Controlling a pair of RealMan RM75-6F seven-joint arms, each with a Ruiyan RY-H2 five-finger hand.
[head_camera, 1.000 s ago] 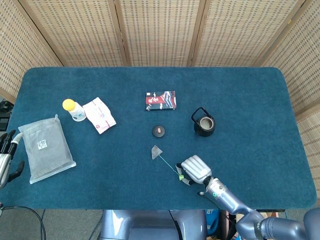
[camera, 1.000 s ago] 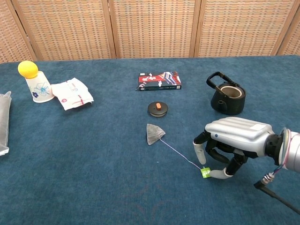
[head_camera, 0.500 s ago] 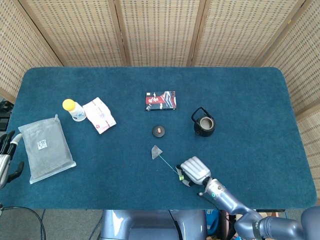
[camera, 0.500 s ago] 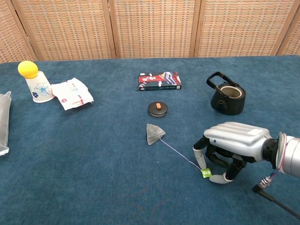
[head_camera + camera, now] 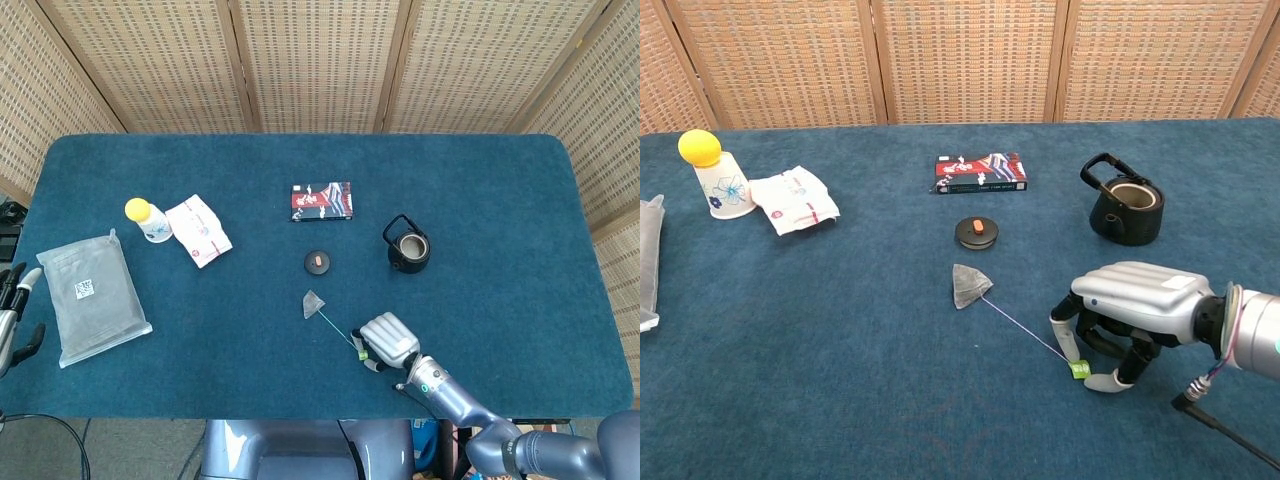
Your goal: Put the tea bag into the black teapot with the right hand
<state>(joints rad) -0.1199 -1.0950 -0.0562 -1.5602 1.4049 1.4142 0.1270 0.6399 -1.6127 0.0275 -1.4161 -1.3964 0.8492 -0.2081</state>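
Note:
The tea bag lies flat on the blue table, a thin string running from it to a green tag. My right hand is low over that tag, its curled fingers and thumb on either side of the tag on the cloth. Farther back and to the right stands the black teapot, upright with its mouth uncovered. Its round lid rests behind the tea bag. My left hand shows only in the head view, at the left table edge, holding nothing, fingers apart.
A red box sits behind the lid. At the left are a cup with a yellow ball, a white packet and a clear plastic bag. A cable trails from my right wrist.
My right hand has barely moved, its fingers still around the green tag. The tea bag and the left hand have stayed put.

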